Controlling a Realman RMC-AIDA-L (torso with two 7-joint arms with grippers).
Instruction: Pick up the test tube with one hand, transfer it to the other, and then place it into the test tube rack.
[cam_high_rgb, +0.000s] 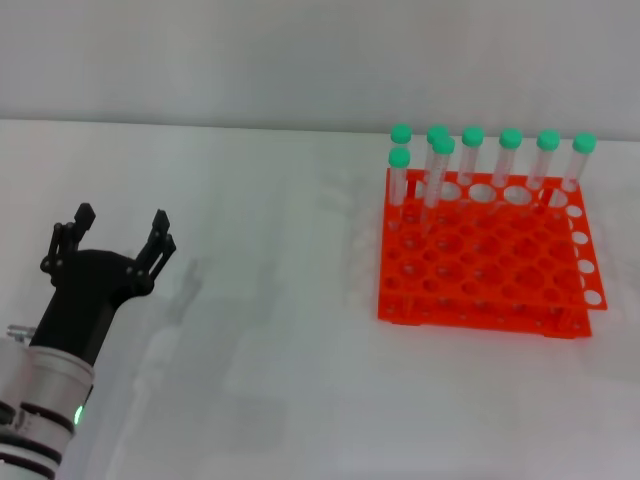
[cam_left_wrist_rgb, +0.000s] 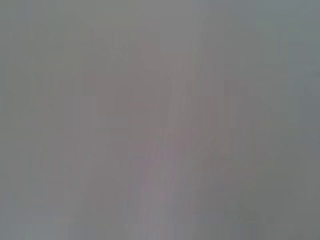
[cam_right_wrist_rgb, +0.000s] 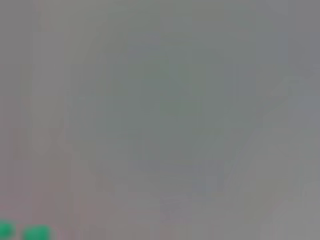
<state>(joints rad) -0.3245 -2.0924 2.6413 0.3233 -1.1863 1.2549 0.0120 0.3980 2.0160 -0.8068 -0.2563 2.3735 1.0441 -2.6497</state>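
On your left in the head view, the left gripper (cam_high_rgb: 120, 232) sits low over the white table (cam_high_rgb: 260, 380), carried on the thick white arm with black bands and a green light near its wrist. You can see its two black pronged fingers (cam_high_rgb: 158, 240) spread wide apart, with bare table showing between them; they hold nothing and touch nothing you can make out. A faint shadow lies on the table just beyond the prongs. Moving right, the middle of the table carries no tube that you can pick out. Further right stands the orange-red test tube rack (cam_high_rgb: 480, 270), two-tiered, its grid of round holes facing up. Eight green-capped tubes stand upright in it: six in the far row, from one tube (cam_high_rgb: 401, 150) at the rack's left end across to the last tube (cam_high_rgb: 578, 160) at its right end, and two more a step nearer you on the left side, one at the left edge (cam_high_rgb: 398, 178) and one just beside it (cam_high_rgb: 438, 175). They look alike, so you cannot tell which one is the test tube of the task. The rack is well apart from the left gripper. The right gripper does not show in the head view. The left wrist view gives you only a blank grey field, and the right wrist view the same, apart from two small green blurs (cam_right_wrist_rgb: 22, 231) at one corner.
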